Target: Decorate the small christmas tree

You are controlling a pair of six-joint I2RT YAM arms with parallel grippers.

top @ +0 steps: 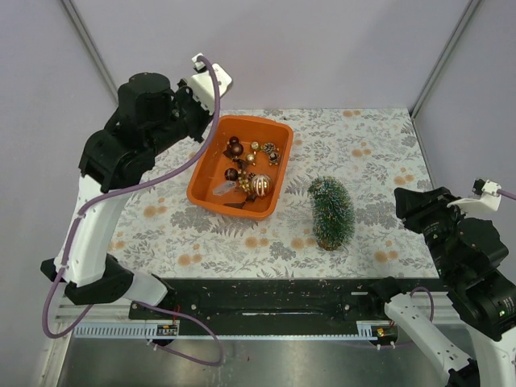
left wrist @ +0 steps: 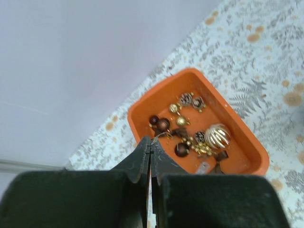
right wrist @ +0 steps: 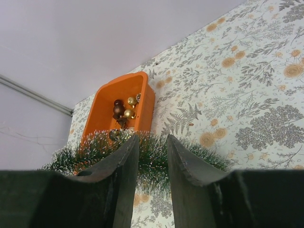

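Surface (top: 387,145): floral print, pale walls behind.
Tree: small christmas tree (top: 331,212) stands upright, just right of orange tub (top: 205,189).
Tub: holds baubles (top: 260,185).
Left jaws: pressed together over tub's edge.
Right jaws: partly apart, empty, near tree.

This is a robotics lab test cell rather than a home. Plain pale walls (top: 322,48) box in the floral-printed surface (top: 379,161), and bare metal struts (top: 439,56) run up the corners. The left arm (top: 93,234) and right arm (top: 472,258), both in black and white housings, are bolted to a black mounting rail (top: 274,297) along the near edge. A purple cable (top: 218,97) loops loosely along the left one. The only homely items look like set-out props: an orange tub (top: 201,189) of baubles (top: 260,185) and the small christmas tree (top: 331,211).
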